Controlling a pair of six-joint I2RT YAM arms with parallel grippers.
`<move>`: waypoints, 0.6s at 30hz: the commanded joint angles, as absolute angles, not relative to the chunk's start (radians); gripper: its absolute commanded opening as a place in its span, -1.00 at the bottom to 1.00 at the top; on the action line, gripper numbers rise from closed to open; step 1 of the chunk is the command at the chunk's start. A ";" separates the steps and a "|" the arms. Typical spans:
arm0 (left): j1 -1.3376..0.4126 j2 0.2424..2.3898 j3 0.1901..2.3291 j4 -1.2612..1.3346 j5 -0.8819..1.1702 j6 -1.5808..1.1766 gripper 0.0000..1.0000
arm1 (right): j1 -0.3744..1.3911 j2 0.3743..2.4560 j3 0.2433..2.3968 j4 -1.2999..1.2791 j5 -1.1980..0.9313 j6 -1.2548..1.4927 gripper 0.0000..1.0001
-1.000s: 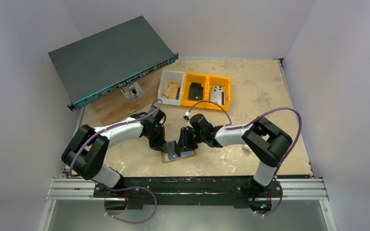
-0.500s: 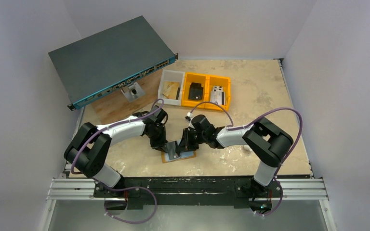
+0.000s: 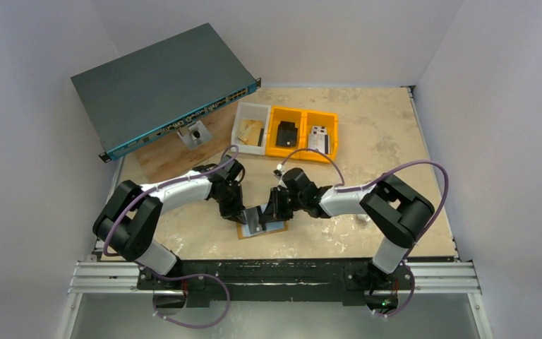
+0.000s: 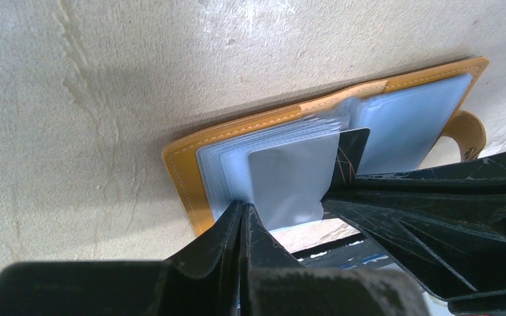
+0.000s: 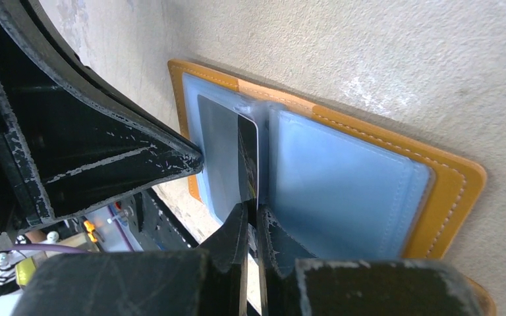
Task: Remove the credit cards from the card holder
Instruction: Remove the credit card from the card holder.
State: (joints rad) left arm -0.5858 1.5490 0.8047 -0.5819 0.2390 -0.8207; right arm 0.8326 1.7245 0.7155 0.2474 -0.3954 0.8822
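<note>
Tan leather card holder (image 5: 349, 178) lies open on the surface (image 3: 367, 141); left pincer (image 4: 240, 214), tips together, presses its sleeves (image 4: 216, 172); right pincer (image 5: 251, 217) clamps a dark card (image 5: 247, 155).

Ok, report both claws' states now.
Left claw: closed on the clear plastic card sleeve.
Right claw: closed on the black plastic card.

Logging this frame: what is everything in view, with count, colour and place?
card holder: one, tan-orange with pale blue sleeves, open at the table's near centre
dark card: one, black, sticking out at the fold
network switch: one, dark teal, tilted, far left
wooden board: one, brown, below the switch
orange bins: two, far centre, side by side
white bin: one, left of the orange bins
table: one, beige
left gripper: black, shut on a card holder sleeve
right gripper: black, shut on the dark card
</note>
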 commanded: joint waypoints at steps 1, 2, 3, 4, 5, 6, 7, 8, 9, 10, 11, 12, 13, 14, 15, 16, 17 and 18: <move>-0.579 1.592 0.741 -0.586 0.106 -0.808 -1.00 | 0.806 1.678 0.694 0.189 -0.322 0.863 -1.00; -0.578 1.590 0.740 -0.585 0.106 -0.809 -1.00 | 0.800 1.676 0.691 0.186 -0.322 0.860 -1.00; -0.577 1.589 0.738 -0.585 0.105 -0.809 -1.00 | 0.795 1.671 0.688 0.184 -0.323 0.857 -1.00; -0.577 1.588 0.737 -0.586 0.106 -0.808 -1.00 | 0.789 1.667 0.684 0.183 -0.323 0.854 -1.00; -0.577 1.589 0.736 -0.586 0.106 -0.809 -1.00 | 0.783 1.665 0.682 0.183 -0.324 0.852 -1.00; -0.578 1.589 0.736 -0.586 0.105 -0.808 -1.00 | 0.780 1.664 0.680 0.183 -0.328 0.849 -1.00; -0.578 1.588 0.735 -0.583 0.107 -0.809 -1.00 | 0.779 1.663 0.681 0.187 -0.334 0.847 -1.00; -0.578 1.588 0.733 -0.580 0.108 -0.809 -1.00 | 0.779 1.665 0.681 0.194 -0.342 0.846 -1.00; -0.578 1.591 0.734 -0.579 0.112 -0.810 -1.00 | 0.778 1.671 0.681 0.211 -0.358 0.847 -0.99; -0.577 1.592 0.735 -0.576 0.115 -0.809 -1.00 | 0.779 1.679 0.682 0.226 -0.376 0.849 -0.93; -0.577 1.594 0.736 -0.572 0.118 -0.809 -1.00 | 0.779 1.689 0.681 0.241 -0.387 0.854 -0.85; -0.578 1.595 0.736 -0.570 0.123 -0.809 -1.00 | 0.779 1.702 0.678 0.264 -0.404 0.862 -0.76; -0.577 1.596 0.738 -0.569 0.126 -0.808 -1.00 | 0.778 1.712 0.673 0.287 -0.421 0.872 -0.68; -0.578 1.598 0.740 -0.569 0.127 -0.810 -1.00 | 0.778 1.723 0.670 0.307 -0.439 0.883 -0.58; -0.577 1.597 0.742 -0.569 0.129 -0.809 -1.00 | 0.779 1.733 0.668 0.320 -0.448 0.888 -0.53; -0.577 1.598 0.743 -0.568 0.131 -0.809 -1.00 | 0.778 1.743 0.665 0.334 -0.456 0.895 -0.51; -0.577 1.599 0.744 -0.567 0.132 -0.808 -1.00 | 0.779 1.751 0.665 0.346 -0.465 0.900 -0.51; -0.577 1.600 0.745 -0.567 0.132 -0.807 -1.00 | 0.778 1.758 0.663 0.354 -0.469 0.904 -0.51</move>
